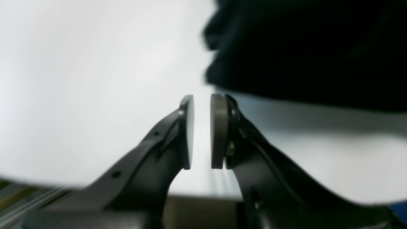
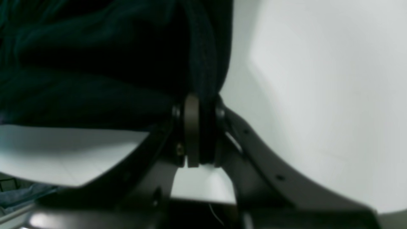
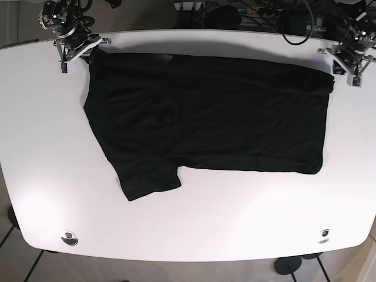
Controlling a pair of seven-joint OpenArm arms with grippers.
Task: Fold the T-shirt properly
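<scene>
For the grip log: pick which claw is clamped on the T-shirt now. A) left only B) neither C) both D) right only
D: in the right wrist view the right claw pinches the black T-shirt between its pads, while the left claw shows an empty gap beside the cloth.

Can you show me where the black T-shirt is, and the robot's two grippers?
black T-shirt (image 3: 223,111), base view, middle of its body.
left gripper (image 1: 202,132), left wrist view, gap between its jaws.
right gripper (image 2: 200,133), right wrist view, jaws pinching cloth.
</scene>
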